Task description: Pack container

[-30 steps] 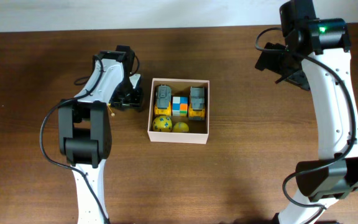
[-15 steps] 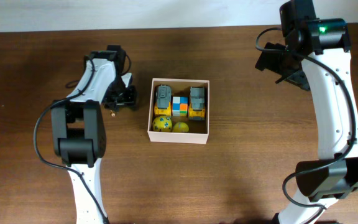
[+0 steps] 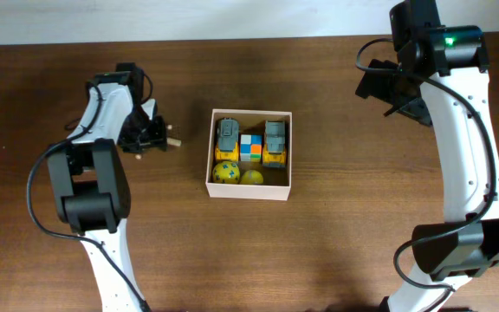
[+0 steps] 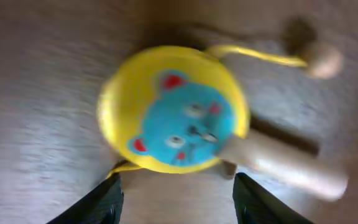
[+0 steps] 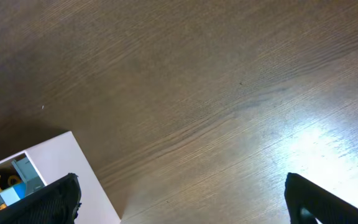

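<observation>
Centrally on the brown desk sits the container, its white walls square to the desk edge and its tan inside filled. Along its far side stand two yellow-and-grey toy trucks with a coloured cube between them, and two yellow balls lie side by side in the near half. To the left, apart from the container, the left claw hangs over a round yellow drum toy with a blue bear face, a wooden handle and a bead on a yellow cord. Its jaws stand apart, the drum just past the tips; this view is blurred, so contact cannot be told. Off to the far right, the right claw is spread wide over bare desk, gripping nothing, with one white corner of the container at the edge of its view.
</observation>
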Available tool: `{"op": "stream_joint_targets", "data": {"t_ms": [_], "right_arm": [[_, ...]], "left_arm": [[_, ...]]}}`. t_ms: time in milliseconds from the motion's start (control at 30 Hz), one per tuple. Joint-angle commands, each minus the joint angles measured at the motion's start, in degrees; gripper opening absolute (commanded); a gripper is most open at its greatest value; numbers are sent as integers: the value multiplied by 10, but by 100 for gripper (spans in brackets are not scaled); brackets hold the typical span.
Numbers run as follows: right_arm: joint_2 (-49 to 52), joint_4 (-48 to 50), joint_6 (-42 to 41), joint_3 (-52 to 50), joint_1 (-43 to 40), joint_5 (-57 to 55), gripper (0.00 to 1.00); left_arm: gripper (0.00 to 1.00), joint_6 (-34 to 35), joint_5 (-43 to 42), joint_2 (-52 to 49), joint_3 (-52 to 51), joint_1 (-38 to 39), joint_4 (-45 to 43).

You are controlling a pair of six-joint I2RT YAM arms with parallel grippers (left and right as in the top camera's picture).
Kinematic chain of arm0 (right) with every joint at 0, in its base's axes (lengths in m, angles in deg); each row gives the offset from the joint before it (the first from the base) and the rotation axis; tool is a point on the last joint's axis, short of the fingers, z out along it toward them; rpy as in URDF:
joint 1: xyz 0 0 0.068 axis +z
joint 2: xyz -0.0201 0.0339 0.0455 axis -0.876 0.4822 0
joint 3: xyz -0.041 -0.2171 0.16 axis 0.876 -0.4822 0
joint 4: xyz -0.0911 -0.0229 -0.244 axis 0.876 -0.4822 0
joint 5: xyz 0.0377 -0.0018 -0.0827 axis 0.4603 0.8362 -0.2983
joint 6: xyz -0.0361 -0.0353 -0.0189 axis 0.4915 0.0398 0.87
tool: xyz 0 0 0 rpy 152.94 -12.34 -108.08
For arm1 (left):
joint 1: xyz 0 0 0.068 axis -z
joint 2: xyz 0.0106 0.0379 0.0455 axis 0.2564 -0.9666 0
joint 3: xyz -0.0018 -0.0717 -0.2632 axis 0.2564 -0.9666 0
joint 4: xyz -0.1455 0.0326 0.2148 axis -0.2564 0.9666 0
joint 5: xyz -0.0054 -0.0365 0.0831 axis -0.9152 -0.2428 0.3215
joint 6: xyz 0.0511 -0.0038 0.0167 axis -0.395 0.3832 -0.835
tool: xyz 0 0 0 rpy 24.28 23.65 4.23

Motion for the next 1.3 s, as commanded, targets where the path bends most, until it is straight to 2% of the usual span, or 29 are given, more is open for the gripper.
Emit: {"op": "stream_joint_targets", "data": {"t_ms": [0, 300, 367, 533, 567, 600, 633, 667, 700, 733, 933, 1067, 1133, 1267], "right_arm": [[-4, 0, -7, 3, -4, -1, 99], [-4, 0, -7, 3, -4, -1, 99], [-4, 0, -7, 3, -4, -1, 99], [-4, 0, -7, 3, -4, -1, 99], [-4, 0, -7, 3, -4, -1, 99], [-4, 0, -7, 3, -4, -1, 99], [-4, 0, -7, 3, -4, -1, 99], [-4, 0, -7, 3, -4, -1, 99], [-4, 0, -7, 3, -4, -1, 99], [-4, 0, -7, 3, -4, -1, 99], [-4, 0, -7, 3, -4, -1, 99], [-4, 0, -7, 3, -4, -1, 99], [-4, 0, -7, 3, -4, -1, 99], [-4, 0, -7, 3, -4, -1, 99]], "left_arm": [[59, 3, 5, -25, -22, -11, -24], [60, 1, 16, -25, -22, -11, -80], [66, 1, 27, -25, -22, -11, -86], [66, 1, 30, -25, -22, -11, -82], [63, 1, 26, -25, -22, -11, -76], [39, 1, 17, -25, -22, -11, -71], [20, 1, 7, -25, -22, -10, -69], [12, 1, -9, -24, -22, -9, -67], [11, 1, -23, -24, -22, -8, -66], [12, 1, -33, -24, -22, -5, -66], [38, 2, -90, -14, -20, 15, -66], [65, 4, -103, -10, -14, 27, -54], [70, 4, -103, -9, -9, 32, -38], [71, 3, -116, -7, -3, 33, -19]]}}
